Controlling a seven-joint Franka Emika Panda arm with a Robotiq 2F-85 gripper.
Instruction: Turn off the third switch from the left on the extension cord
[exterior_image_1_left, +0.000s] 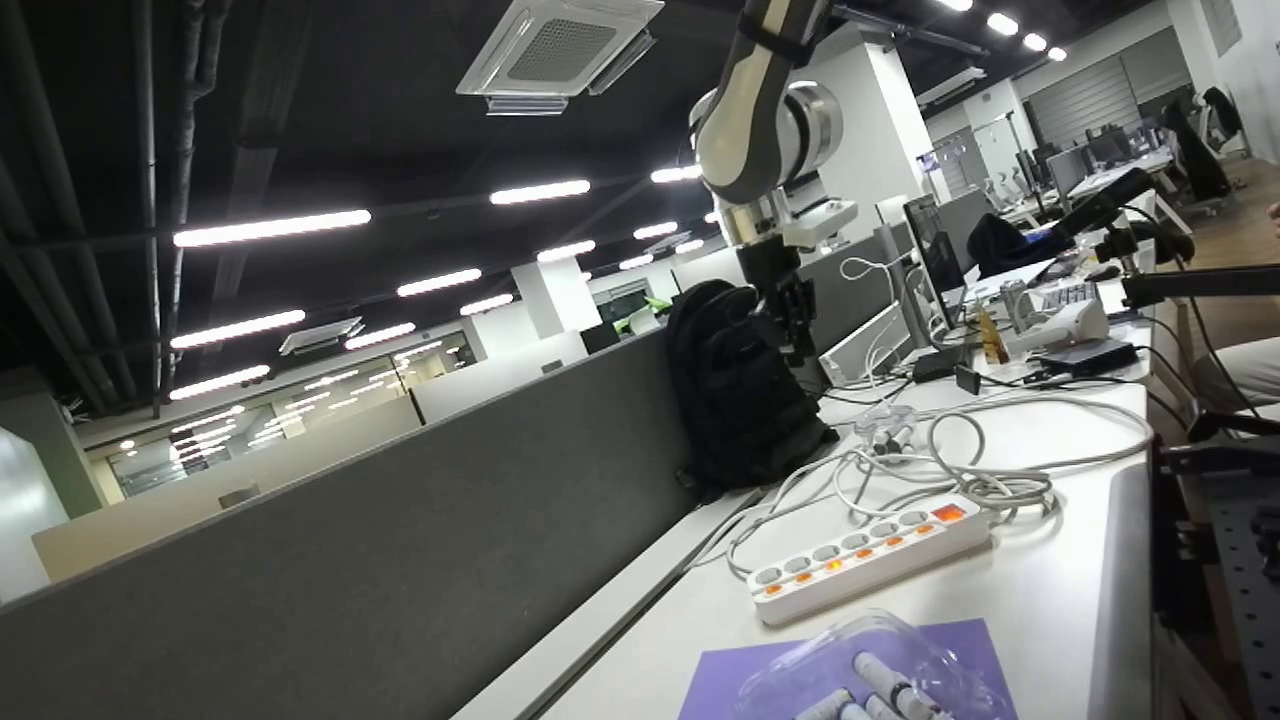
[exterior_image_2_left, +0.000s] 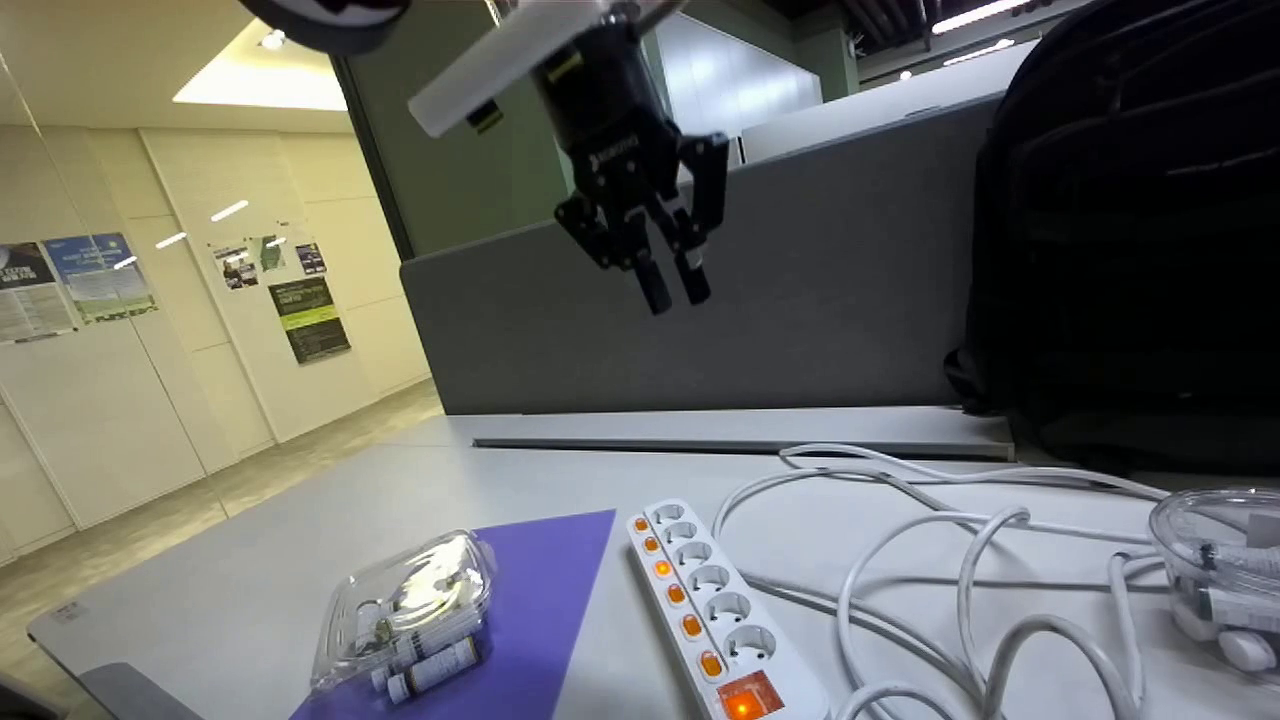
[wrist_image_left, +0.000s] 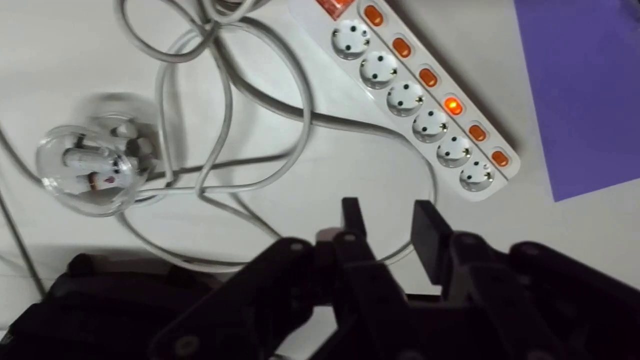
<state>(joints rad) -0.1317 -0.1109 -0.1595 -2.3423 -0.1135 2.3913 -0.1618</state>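
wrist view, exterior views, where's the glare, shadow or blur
In the wrist view the end effector looks dark and soft, and the power strip casts a shadow along its switch side; in an exterior view glare whitens part of the clear plastic box; in an exterior view ceiling lights burn out white.

Power strip (exterior_image_2_left: 707, 605): smooth plastic, slight gloss. Desk top (exterior_image_2_left: 260, 570) looks smooth. Sheet (wrist_image_left: 585, 100) appears matt, paper-like. Box (exterior_image_2_left: 410, 602) is clear, glossy plastic. Backpack (exterior_image_1_left: 742, 410) is matt cloth. Partition (exterior_image_2_left: 830, 310) looks matt, fabric-like.
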